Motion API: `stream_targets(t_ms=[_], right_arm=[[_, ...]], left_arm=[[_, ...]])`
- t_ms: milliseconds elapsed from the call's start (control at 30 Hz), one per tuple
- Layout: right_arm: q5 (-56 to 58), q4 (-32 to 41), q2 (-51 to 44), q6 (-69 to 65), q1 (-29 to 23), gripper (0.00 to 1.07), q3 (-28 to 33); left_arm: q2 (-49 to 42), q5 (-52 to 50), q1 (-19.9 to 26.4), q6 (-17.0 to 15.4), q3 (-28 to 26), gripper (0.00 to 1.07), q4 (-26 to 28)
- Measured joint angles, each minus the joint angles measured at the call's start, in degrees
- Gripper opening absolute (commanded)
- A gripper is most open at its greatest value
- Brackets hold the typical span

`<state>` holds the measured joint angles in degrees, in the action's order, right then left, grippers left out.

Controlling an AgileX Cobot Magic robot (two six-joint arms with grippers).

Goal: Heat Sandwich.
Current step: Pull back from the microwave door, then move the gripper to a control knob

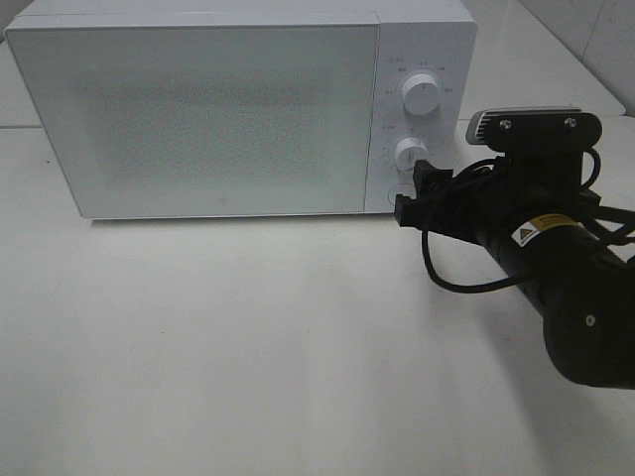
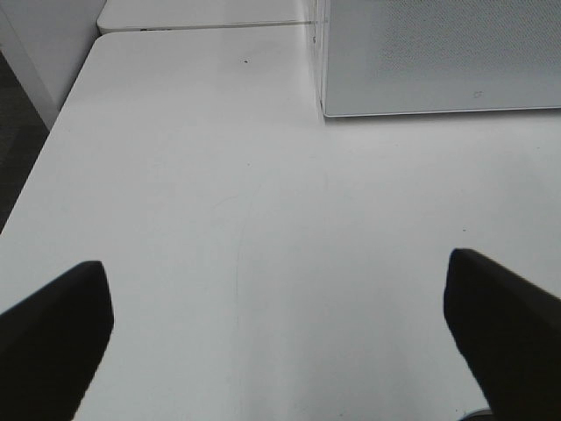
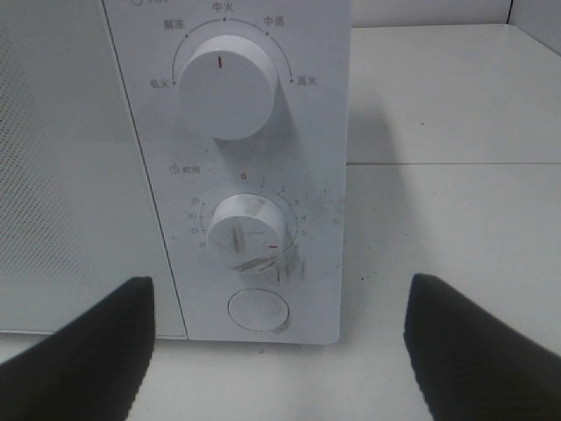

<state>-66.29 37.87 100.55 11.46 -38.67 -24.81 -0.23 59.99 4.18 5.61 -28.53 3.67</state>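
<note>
**Addressing the oven controls with the door shut**

We show the right gripper [image 1: 415,191] held level in front of the control strip of the white microwave [image 1: 198,109]. Its jaws are spread wide with nothing between them. In the right wrist view its two dark fingers [image 3: 79,355] frame the panel. The power knob [image 3: 226,86] sits farthest from them, the timer knob [image 3: 249,231] is in the middle, and the round button [image 3: 258,310] is nearest the fingertips. We read this spread, centred pose as preparation for closing on a knob or pressing the button. Which control is meant we cannot tell.

The timer knob's small red mark lies low on its face, away from the 0 printed above it. We cannot read the setting.

The door [image 1: 208,114] is shut flush with the cabinet. Its speckled panel hides the interior. The sandwich appears in none of our three views, and no plate shows on the table [image 1: 248,337]. Since the arm is working at the dials rather than the door, we judge that the sandwich is probably already inside, but the pictures do not confirm this.

The left gripper [image 2: 280,342] is out of the high camera's frame. Its own wrist view shows its jaws fully released over bare tabletop, well short of the oven's near corner. We take this to be a parked pose that keeps the left arm out of the right arm's way.
</note>
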Motion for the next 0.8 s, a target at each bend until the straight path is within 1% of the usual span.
stream_targets(t_ms=[100, 333, 667, 700, 800], right_arm=[[-2.01, 1.49, 1.66, 0.0, -0.86, 0.76, 0.0], [-2.46, 1.95, 4.76, 0.0, -1.2, 0.76, -0.86], [-2.64, 1.95, 9.85, 0.0, -1.2, 0.76, -7.51], [-2.64, 1.89, 11.12, 0.0, -0.92, 0.76, -8.94], [-2.64, 1.49, 12.2, 0.0, -0.29, 0.76, -10.2]], left_arm=[[0.0, 0.0, 0.0, 0.0, 0.0, 0.97, 0.0], [0.0, 0.0, 0.0, 0.0, 0.0, 0.97, 0.0], [0.0, 0.0, 0.0, 0.0, 0.0, 0.97, 0.0], [0.0, 0.0, 0.0, 0.0, 0.0, 0.97, 0.0], [0.0, 0.0, 0.0, 0.0, 0.0, 0.97, 0.0]])
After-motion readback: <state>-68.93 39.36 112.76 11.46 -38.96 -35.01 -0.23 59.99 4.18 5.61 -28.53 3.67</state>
